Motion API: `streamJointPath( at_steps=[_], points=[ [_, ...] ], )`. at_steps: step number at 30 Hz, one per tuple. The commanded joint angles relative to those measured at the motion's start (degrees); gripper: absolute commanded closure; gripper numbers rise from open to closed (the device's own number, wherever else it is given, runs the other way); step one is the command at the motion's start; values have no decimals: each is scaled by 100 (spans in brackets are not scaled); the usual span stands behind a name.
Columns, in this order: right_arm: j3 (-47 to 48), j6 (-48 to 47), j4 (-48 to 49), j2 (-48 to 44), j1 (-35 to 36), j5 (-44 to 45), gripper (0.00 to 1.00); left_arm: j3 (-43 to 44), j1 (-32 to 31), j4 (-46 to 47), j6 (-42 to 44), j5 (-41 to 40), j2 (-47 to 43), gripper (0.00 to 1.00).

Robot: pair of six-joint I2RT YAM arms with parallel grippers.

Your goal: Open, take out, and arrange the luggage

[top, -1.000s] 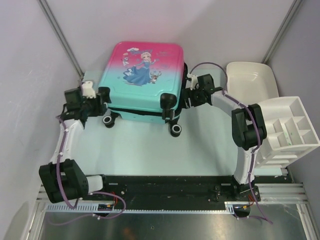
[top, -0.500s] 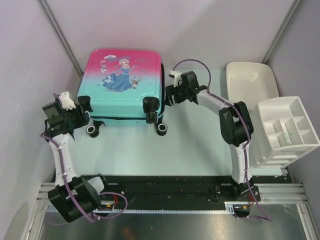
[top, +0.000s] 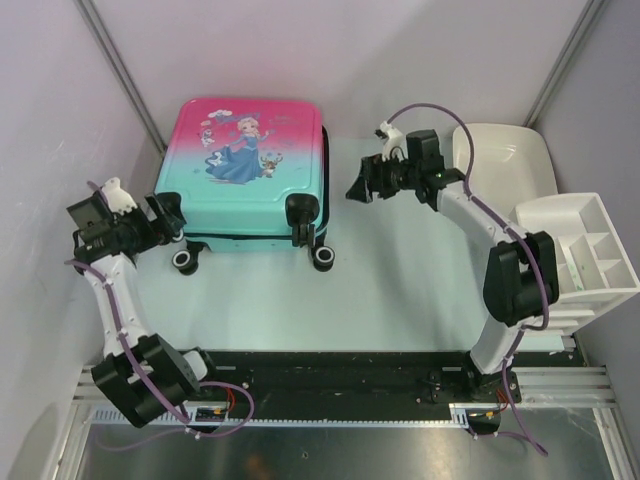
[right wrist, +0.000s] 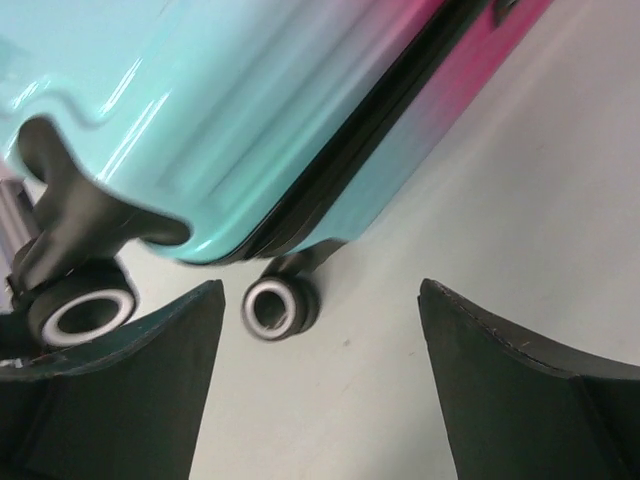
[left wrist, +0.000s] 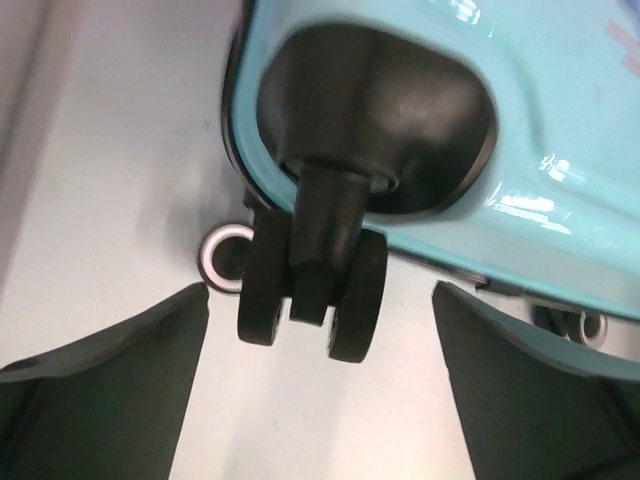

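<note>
the luggage (top: 243, 170) lies flat and zipped shut, far left on the counter (top: 400, 280). our left end effector (top: 166, 214) and right end effector (top: 360, 187) gape empty beside it. we judge opening, unpacking and arranging all undone.

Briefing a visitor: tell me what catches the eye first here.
The pink-to-teal princess suitcase lies closed, print up, at the far left. An open tool flanks it on each side: the left tool by its near-left wheel, the right tool off its right edge. A white tub sits far right.
</note>
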Motion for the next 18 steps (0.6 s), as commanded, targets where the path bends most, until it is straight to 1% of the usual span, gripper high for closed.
streamJointPath(
  at_steps=[1,2,5,6,7,8,9,10,11,14,15,16,17,18],
  points=[
    [-400,254,-311,-498,240,83,16,743,3,238,258,-559,-697,0],
    [-409,263,-329,-550,222,170,16,918,-6,211,328,-612,-846,0],
    [-417,386,-259,-638,108,443,15,1156,-295,194,671,-813,-1040,0],
    [-417,421,-224,-648,64,496,15,1192,-705,202,758,-988,-1127,0],
    [-417,430,-215,-665,38,540,15,1210,-935,194,785,-1173,-1154,0],
    [-417,422,-197,-700,29,584,15,1254,-1173,133,786,-1183,-1163,0],
    [-417,387,-206,-735,11,628,15,1263,-1723,123,794,-1192,-1190,0],
    [-409,369,-215,-753,2,646,15,1245,-2068,115,786,-1323,-1190,0],
    [-417,334,-224,-762,-6,663,15,1245,-2837,123,760,-1437,-1172,0],
    [-417,290,-232,-780,-41,716,15,1350,-3914,114,427,-1693,-953,0],
    [-417,290,-232,-788,-42,725,15,1412,-4474,114,216,-1659,-857,0],
    [-417,281,-232,-780,-50,751,15,1464,-4715,123,127,-1536,-638,0],
    [-417,290,-232,-780,-50,777,15,1552,-4961,123,-161,-1526,-540,0],
    [-417,281,-232,-771,-42,795,15,1588,-5398,123,-259,-1378,-383,0]
  ],
)
